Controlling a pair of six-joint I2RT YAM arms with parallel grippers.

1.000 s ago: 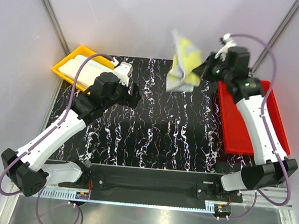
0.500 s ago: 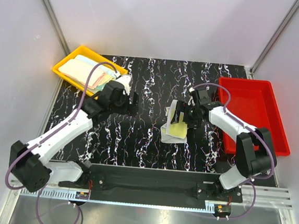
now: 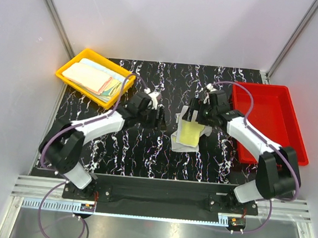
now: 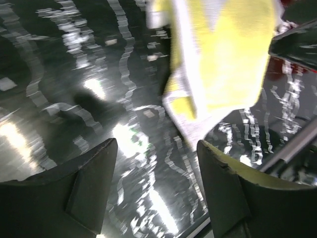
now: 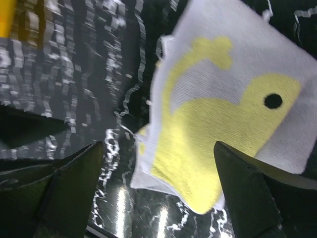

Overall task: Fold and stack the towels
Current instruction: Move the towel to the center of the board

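Note:
A white towel with a yellow duck print (image 3: 188, 135) lies crumpled on the black marbled table at the centre. My right gripper (image 3: 196, 115) hovers over its far edge, open; in the right wrist view the towel (image 5: 223, 114) lies flat below and between the spread fingers (image 5: 79, 178), not held. My left gripper (image 3: 158, 118) sits just left of the towel, open and empty; in its wrist view the towel (image 4: 228, 59) lies ahead, beyond the right finger (image 4: 223, 183). Several folded towels (image 3: 93, 78) in pale colours are stacked in the yellow tray.
The yellow tray (image 3: 63, 73) stands at the table's far left corner. A red tray (image 3: 268, 117) lies at the right edge, under the right arm's reach. Grey walls enclose the table on three sides.
My right gripper brought the duck towel down from high at the back to the table and let go of it. My left arm swung right toward the towel, its jaws narrowing slightly.

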